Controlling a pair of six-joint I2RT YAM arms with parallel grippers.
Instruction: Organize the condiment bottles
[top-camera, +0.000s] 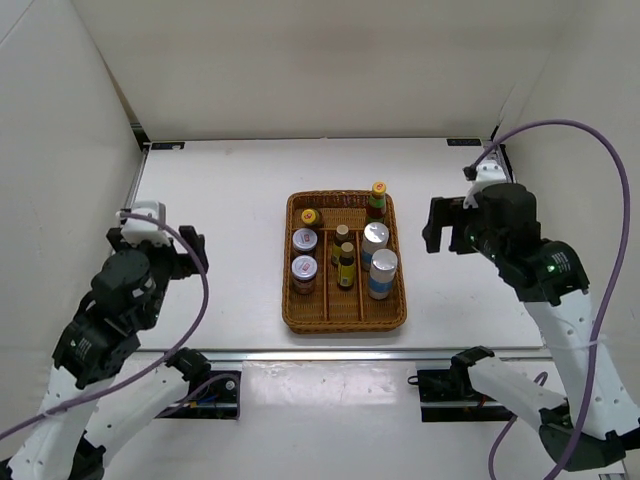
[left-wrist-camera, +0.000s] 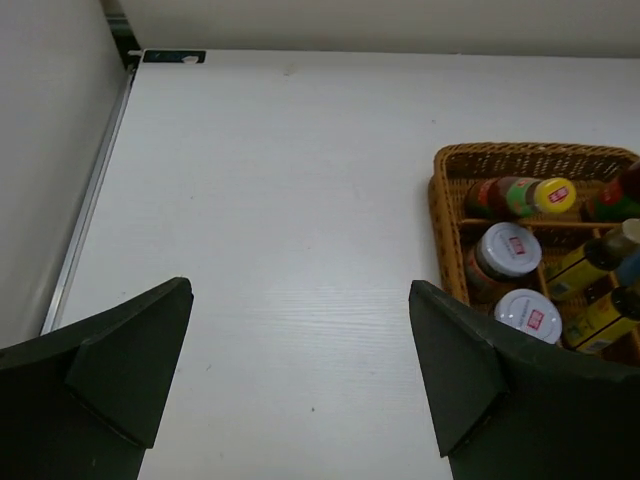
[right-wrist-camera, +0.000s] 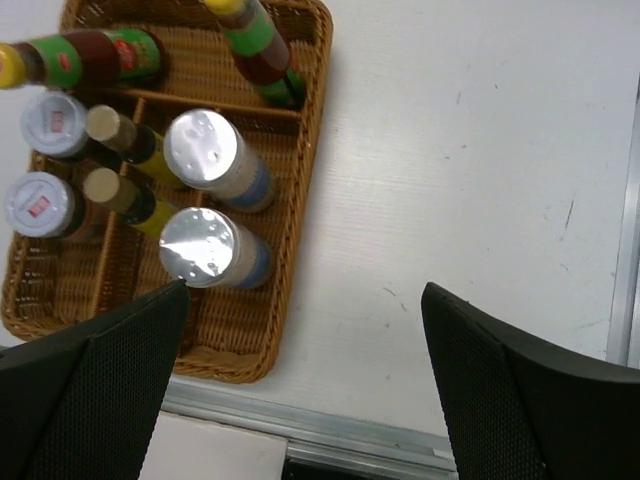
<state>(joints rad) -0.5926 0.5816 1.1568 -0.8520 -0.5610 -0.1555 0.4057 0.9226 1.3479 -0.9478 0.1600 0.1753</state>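
All the condiment bottles stand in the brown wicker tray (top-camera: 293, 318) at the table's middle. One tall yellow-capped bottle (top-camera: 376, 201) stands at the far right corner; the other (top-camera: 335, 217) leans upright in the far left corner. Two white-lidded jars (top-camera: 304, 241) (top-camera: 304, 269) fill the left lane, two tiny dark bottles (top-camera: 342, 235) (top-camera: 347, 256) the middle, two silver-topped cylinders (top-camera: 375, 236) (top-camera: 383, 266) the right. My left gripper (left-wrist-camera: 300, 370) is open and empty, left of the tray (left-wrist-camera: 440, 215). My right gripper (right-wrist-camera: 305, 370) is open and empty, right of the tray (right-wrist-camera: 300, 200) and cylinders (right-wrist-camera: 197, 245).
A metal rail (top-camera: 330, 353) runs along the table's near edge, also in the right wrist view (right-wrist-camera: 350, 430). White walls close the left, back and right sides. Another rail (left-wrist-camera: 90, 210) runs along the left wall.
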